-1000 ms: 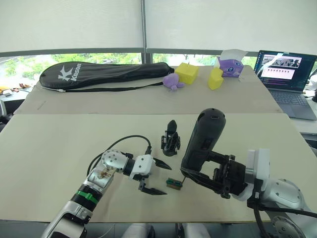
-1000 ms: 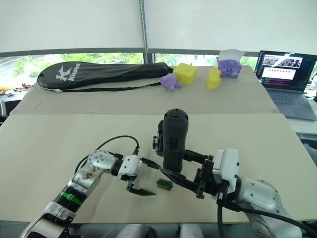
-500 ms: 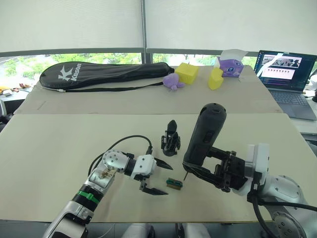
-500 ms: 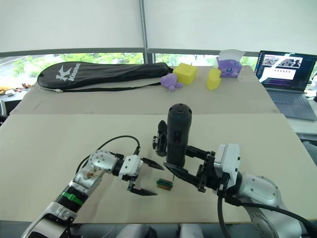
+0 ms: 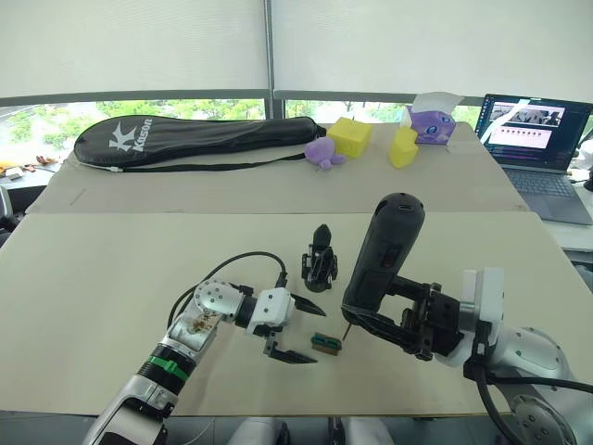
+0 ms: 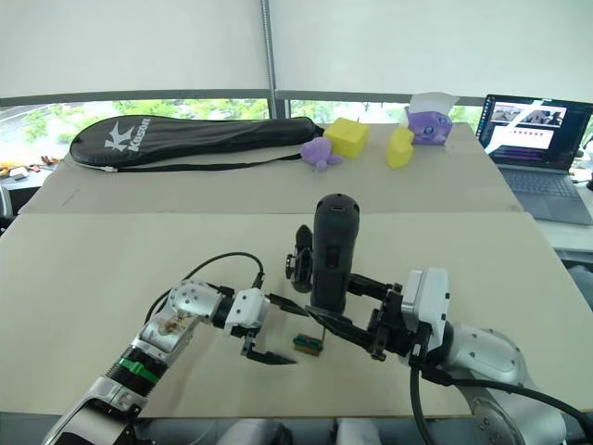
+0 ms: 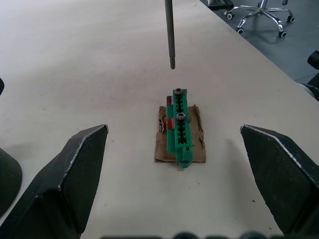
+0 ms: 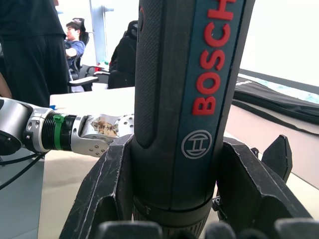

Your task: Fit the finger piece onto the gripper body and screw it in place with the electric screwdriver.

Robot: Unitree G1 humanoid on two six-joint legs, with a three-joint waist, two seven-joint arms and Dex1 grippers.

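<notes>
Left jaws wide — right clamped

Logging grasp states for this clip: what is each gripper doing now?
Left gripper: open, holding nothing.
Right gripper: closed on the electric screwdriver.

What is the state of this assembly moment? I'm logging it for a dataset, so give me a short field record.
right gripper: shut on the electric screwdriver, held upright
screwdriver bit: tip just above the table, short of the green screw holder, not touching it
green screw holder: lies on a brown scrap, two screws standing in it
left gripper: open, holding nothing, fingers either side of the holder
gripper body: stands on the table behind the holder, untouched
finger piece: cannot tell where
</notes>
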